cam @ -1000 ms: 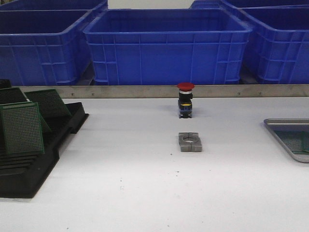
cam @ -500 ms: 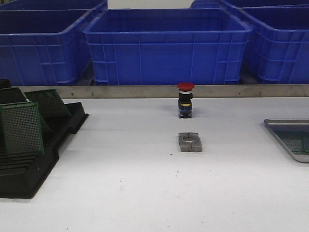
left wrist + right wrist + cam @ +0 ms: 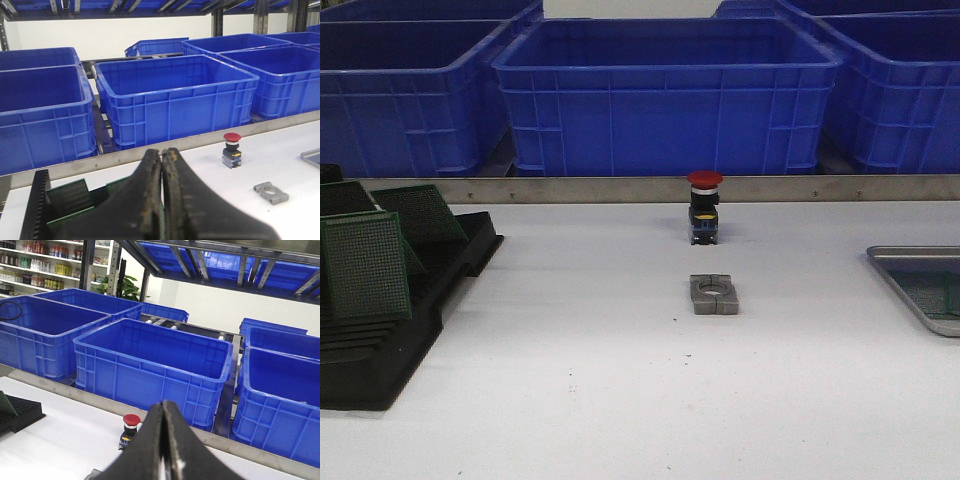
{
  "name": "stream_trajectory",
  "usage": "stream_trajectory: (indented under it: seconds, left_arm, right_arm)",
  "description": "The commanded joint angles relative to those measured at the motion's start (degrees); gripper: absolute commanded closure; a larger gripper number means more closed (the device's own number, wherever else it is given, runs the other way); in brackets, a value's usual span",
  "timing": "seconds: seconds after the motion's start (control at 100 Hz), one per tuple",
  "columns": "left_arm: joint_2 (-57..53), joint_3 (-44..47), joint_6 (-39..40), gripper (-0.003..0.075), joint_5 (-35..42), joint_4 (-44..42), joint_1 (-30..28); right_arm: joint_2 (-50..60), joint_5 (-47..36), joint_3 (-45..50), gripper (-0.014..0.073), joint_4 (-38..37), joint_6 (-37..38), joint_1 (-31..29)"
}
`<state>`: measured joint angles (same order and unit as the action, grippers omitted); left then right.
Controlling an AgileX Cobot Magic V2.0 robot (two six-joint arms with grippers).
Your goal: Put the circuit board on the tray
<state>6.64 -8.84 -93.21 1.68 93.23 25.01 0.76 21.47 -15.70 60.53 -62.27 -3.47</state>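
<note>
Counting off on the counter (image 3: 620, 400): three green circuit boards standing in one black slotted rack (image 3: 380, 340), the front circuit board (image 3: 365, 265) clearest. One red-capped push button (image 3: 704, 207), one grey metal clamp block (image 3: 714, 294), one silver tray (image 3: 910, 262) at the right edge. Behind, at least four blue crates, the middle blue crate (image 3: 665, 95) fully in shot

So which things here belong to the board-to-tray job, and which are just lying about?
Job: green perforated circuit boards leaning in the black slotted rack; shallow silver-grey metal tray.

Lying about: red-capped push button; grey metal clamp block; blue plastic crates.
</note>
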Motion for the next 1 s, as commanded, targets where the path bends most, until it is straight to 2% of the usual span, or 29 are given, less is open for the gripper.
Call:
stream_trajectory:
  seconds: [0.0, 0.03, 0.08, 0.12, 0.15, 0.2, 0.27, 0.32, 0.46, 0.54, 0.63, 0.66, 0.77, 0.99]
  left_arm:
    - [0.54, -0.9, 0.53, 0.0737, 2.02, -2.48, 0.39]
    - [0.54, -0.76, 1.67, 0.0737, 3.06, -6.78, 0.39]
    - [0.54, -0.21, 9.09, 0.0737, 4.75, -15.57, 0.39]
    - [0.54, 0.63, 20.03, 0.0737, 6.09, -23.73, 0.39]
    - [0.54, 1.25, 28.62, 0.0737, 6.74, -33.07, 0.39]
    - [0.54, 2.66, 46.11, 0.0737, 7.91, -46.19, 0.28]
    - [0.54, 4.81, 62.8, 0.0737, 8.27, -60.4, -0.91]
    - [0.54, 6.16, 74.38, 0.0737, 7.35, -68.2, -2.53]
    - [-1.0, 7.89, 93.21, 0.0737, -1.03, -83.3, -9.12]
    - [-3.72, 8.33, 97.45, 0.0737, -6.18, -88.01, -12.81]
    - [-7.78, 10.54, 97.76, 0.0737, -4.88, -89.81, -16.77]
    - [-9.16, 10.29, 97.76, 0.0737, -7.53, -90.65, -17.92]
    - [-8.76, 10.31, 98.02, 0.0737, -7.19, -92.33, -21.74]
    - [-8.85, 10.31, 98.02, 0.0737, -9.03, -93.71, -23.58]
  right_arm:
    - [-0.46, -2.42, -1.33, 0.0655, 1.43, -0.51, 0.08]
    - [-0.46, -2.42, -1.33, 0.0655, 1.43, -0.51, 0.08]
    - [-0.46, -2.42, -1.33, 0.0655, 1.43, -0.51, 0.08]
    - [-0.46, -2.42, -1.33, 0.0655, 1.43, -0.51, 0.08]
    - [-0.46, -2.42, -1.33, 0.0655, 1.43, -0.51, 0.08]
    - [-0.46, -2.42, -1.33, 0.0655, 1.43, -0.51, 0.08]
    - [-0.46, -2.42, -1.33, 0.0655, 1.43, -0.51, 0.08]
    - [-0.46, -2.42, -1.33, 0.0655, 1.43, -0.51, 0.08]
    - [-0.46, -2.42, -1.33, 0.0655, 1.43, -0.51, 0.08]
    - [-0.46, -2.42, -1.33, 0.0655, 1.43, -0.51, 0.08]
    - [-0.46, -2.42, -1.33, 0.0655, 1.43, -0.51, 0.08]
    - [-0.46, -2.42, -1.33, 0.0655, 1.43, -0.51, 0.08]
    - [-0.49, -2.36, -1.33, 0.0655, 1.43, -0.51, 0.08]
    - [-0.48, -2.36, -1.33, 0.0655, 1.43, -0.51, 0.08]
